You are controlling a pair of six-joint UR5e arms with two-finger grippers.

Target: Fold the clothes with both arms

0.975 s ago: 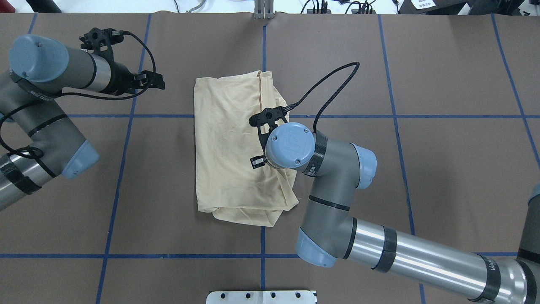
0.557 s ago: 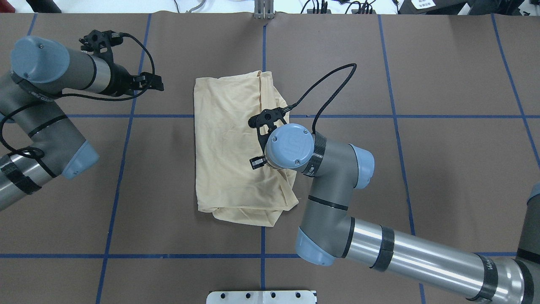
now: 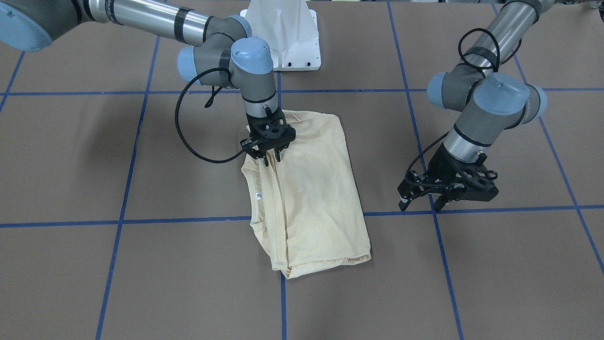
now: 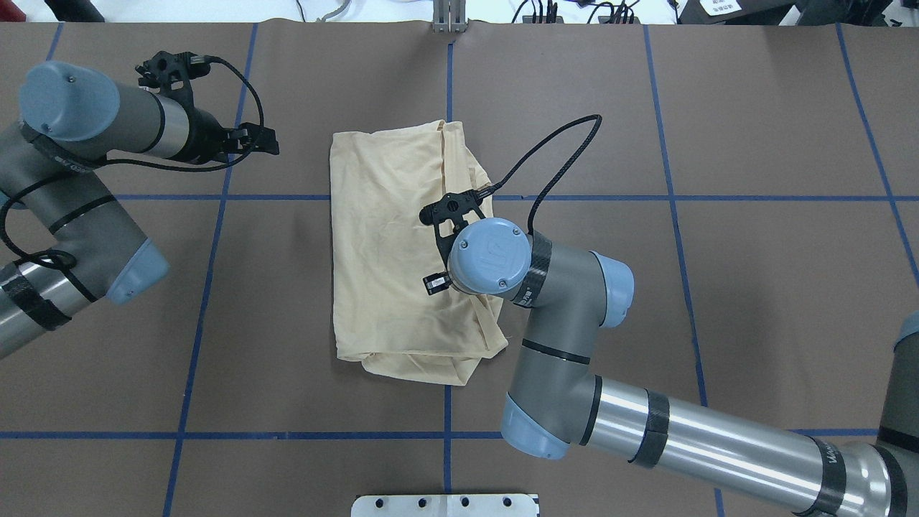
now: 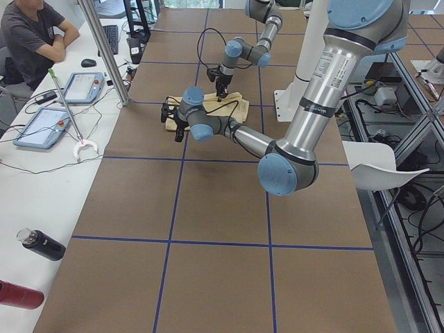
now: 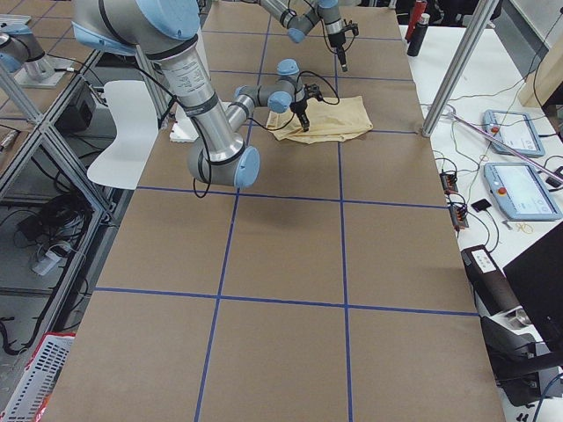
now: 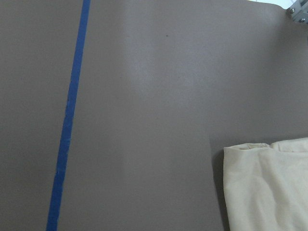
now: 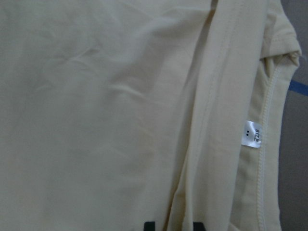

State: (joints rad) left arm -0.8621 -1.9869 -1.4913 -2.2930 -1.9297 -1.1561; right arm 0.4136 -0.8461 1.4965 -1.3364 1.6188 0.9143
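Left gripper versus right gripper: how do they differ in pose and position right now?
The right gripper points straight down over the folded T-shirt, fingertips close to the cloth. The left gripper is angled low over the table, beside the shirt and touching no fabric. The right gripper's wrist view is filled with shirt, while the left gripper's shows mostly table. Both are black, two-fingered; the left is open, the right mostly closed.
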